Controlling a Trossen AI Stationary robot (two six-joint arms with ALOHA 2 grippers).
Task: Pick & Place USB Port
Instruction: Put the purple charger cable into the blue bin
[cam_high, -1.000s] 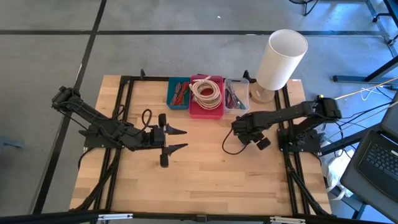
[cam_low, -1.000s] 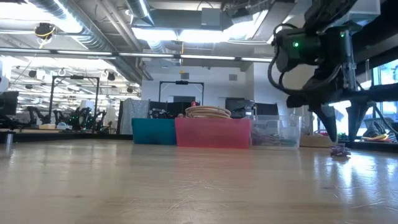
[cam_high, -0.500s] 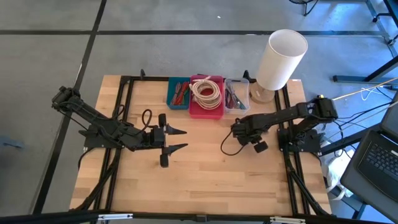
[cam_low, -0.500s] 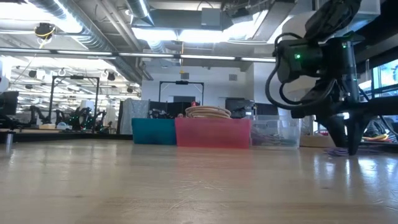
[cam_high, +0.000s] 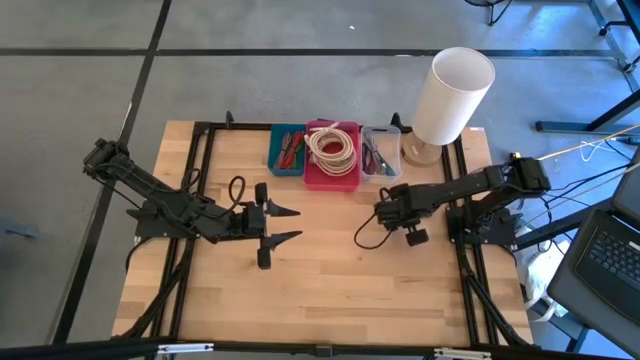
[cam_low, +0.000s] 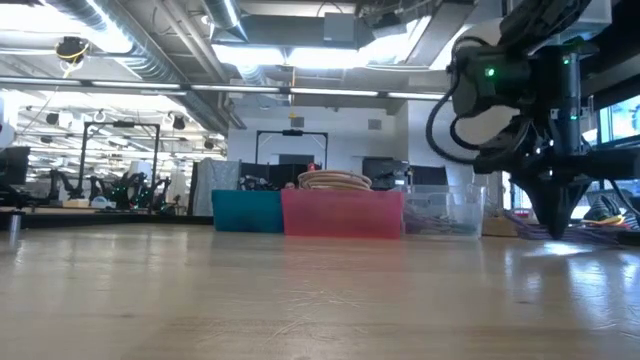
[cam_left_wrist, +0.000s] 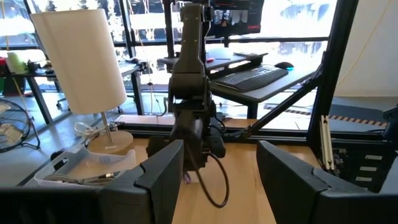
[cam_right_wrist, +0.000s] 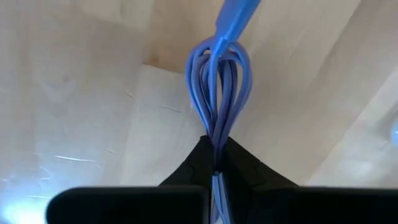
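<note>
Blue cable (cam_right_wrist: 219, 93), pinched in my right pincer (cam_right_wrist: 216, 167) at centre frame, could slip loose if I lift fast.

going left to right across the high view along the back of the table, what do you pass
Teal plastic bin → pink plastic bin holding a coiled beige cable → clear plastic bin → white cylindrical lamp.

The right gripper (cam_right_wrist: 216, 163) has closed its fingers on the blue cable (cam_right_wrist: 219, 93) (fingers were spread before).
</note>
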